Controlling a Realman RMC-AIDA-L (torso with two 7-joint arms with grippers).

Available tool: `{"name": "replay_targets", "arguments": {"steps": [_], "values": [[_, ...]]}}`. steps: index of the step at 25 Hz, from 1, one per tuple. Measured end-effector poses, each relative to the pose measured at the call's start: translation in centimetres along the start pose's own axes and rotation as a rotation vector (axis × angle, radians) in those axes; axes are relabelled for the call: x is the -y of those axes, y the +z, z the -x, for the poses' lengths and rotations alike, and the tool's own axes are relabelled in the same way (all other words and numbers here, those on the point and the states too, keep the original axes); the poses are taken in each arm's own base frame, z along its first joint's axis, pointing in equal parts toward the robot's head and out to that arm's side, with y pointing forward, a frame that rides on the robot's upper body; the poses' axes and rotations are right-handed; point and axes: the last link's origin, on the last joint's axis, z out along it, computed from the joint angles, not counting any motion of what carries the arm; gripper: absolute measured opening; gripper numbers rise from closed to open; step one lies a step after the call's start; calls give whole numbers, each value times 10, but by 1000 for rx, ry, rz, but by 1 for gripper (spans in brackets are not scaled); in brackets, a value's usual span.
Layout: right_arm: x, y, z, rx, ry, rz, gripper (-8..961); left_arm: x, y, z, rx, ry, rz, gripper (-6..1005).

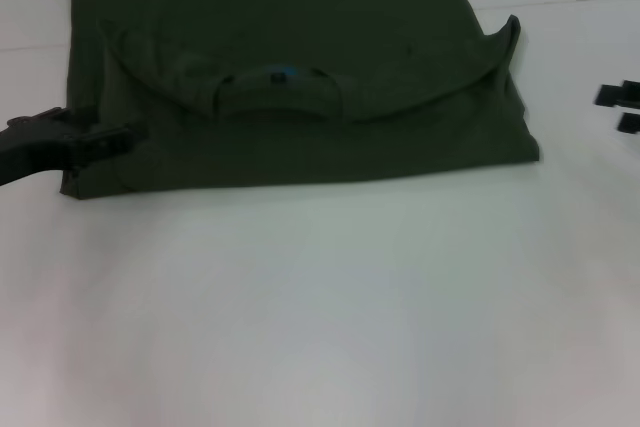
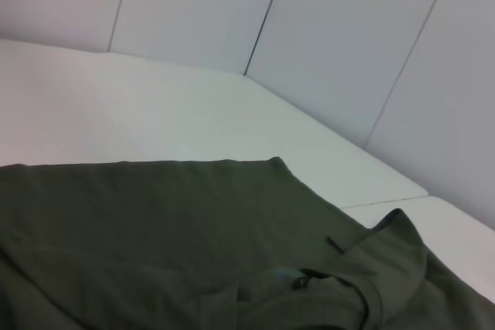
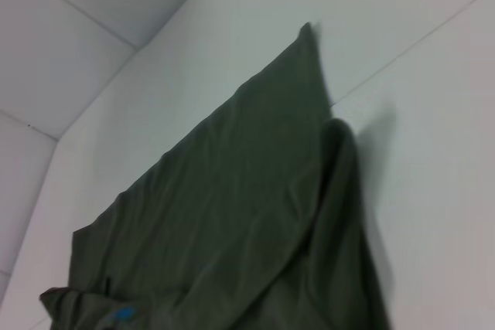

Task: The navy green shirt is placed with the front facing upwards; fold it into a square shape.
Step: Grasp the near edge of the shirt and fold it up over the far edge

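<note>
dark olive cotton: the shirt [image 1: 300,77] lies on the white bench [image 1: 330,307], toward the far side of it and a little to my left of centre in the head view. i see it partly folded. the upper part is turned over onto the body so the collar [image 1: 278,97] sits near the middle of the cloth, opening toward me, with a small blue mark [image 1: 280,73] showing inside it. the folded-over layer makes a curved edge running from the left side across under the collar and up to the right, where one corner [image 1: 512,29] stands raised off the bench. the near edge of the shirt runs roughly straight, sloping slightly from the lower left to the right corner. no chest lettering shows on the surfaces facing up.

left gripper [image 1: 110,139]: raised, at the shirt's near left corner, its dark body coming in from the left edge of the head view and its tip over the cloth edge. i cannot tell whether its fingers are released or pinching fabric; the dark parts merge with the shirt. the left wrist view shows only the shirt, its collar and blue mark, and the white wall panels [image 2: 348,36] behind the bench.

right gripper [image 1: 622,105]: well apart from the shirt, at the right edge of the head view above bare bench. only dark fragments show, so i cannot tell the state of its fingers. the right wrist view looks along the shirt's right side with the raised fold.
</note>
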Motion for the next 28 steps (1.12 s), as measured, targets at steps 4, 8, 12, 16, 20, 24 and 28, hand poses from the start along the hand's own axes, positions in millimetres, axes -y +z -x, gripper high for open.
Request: {"name": "replay_targets", "arguments": {"steps": [4,8,12,16,20,24,28], "values": [[-12,22,-6,-36,-16,13,754,-2,0,0,-2,9,10,890],[-19,40,-11,-62,-23,7,745,-2,0,0,-2,13,11,890],[-20,51,-15,-77,-27,-8,736,-1,0,0,-3,14,6,890],[-17,53,-17,-70,-20,-26,727,0,0,-1,-4,15,-1,889],[-15,56,-21,-73,-18,-39,718,0,0,-2,-5,18,-1,889],[-14,61,-24,-75,-16,-50,709,0,1,-3,-6,21,1,889],[-14,65,-27,-71,-18,-58,700,0,1,-4,-8,24,-1,888]]}}
